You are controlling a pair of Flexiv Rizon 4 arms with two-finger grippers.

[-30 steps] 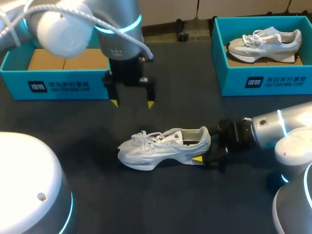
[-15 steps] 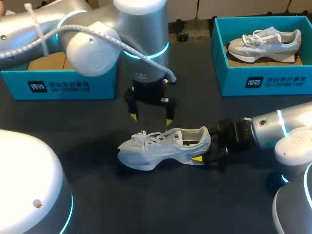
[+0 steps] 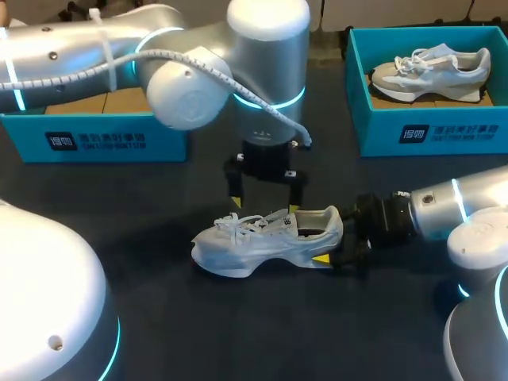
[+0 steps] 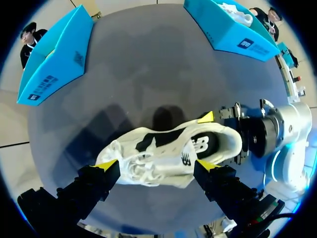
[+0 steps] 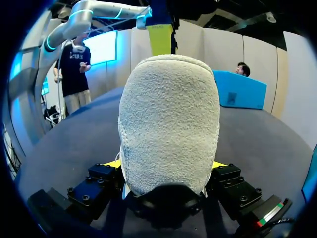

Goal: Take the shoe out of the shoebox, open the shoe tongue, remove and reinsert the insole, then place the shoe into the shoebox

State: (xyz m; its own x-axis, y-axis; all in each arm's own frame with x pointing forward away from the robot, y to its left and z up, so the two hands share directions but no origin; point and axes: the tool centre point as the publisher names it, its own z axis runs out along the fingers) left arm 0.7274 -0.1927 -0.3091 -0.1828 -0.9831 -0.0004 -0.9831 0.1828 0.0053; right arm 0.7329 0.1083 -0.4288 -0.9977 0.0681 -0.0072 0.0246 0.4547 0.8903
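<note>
Spanning the head view, the dark bench [image 3: 238, 333] carries a teal shoebox [image 3: 95, 141] at ten o'clock, its inside mostly hidden by the left arm [image 3: 119, 55], and a second shoebox [image 3: 429, 131] at one o'clock holding a grey sneaker [image 3: 432, 70]. The white sneaker [image 3: 266, 238] lies at centre, toe toward nine o'clock. The right gripper [image 3: 332, 250] pinches its heel, one finger hidden behind it. The left gripper [image 3: 264, 205] hangs over the laces, fingers spread.
</note>
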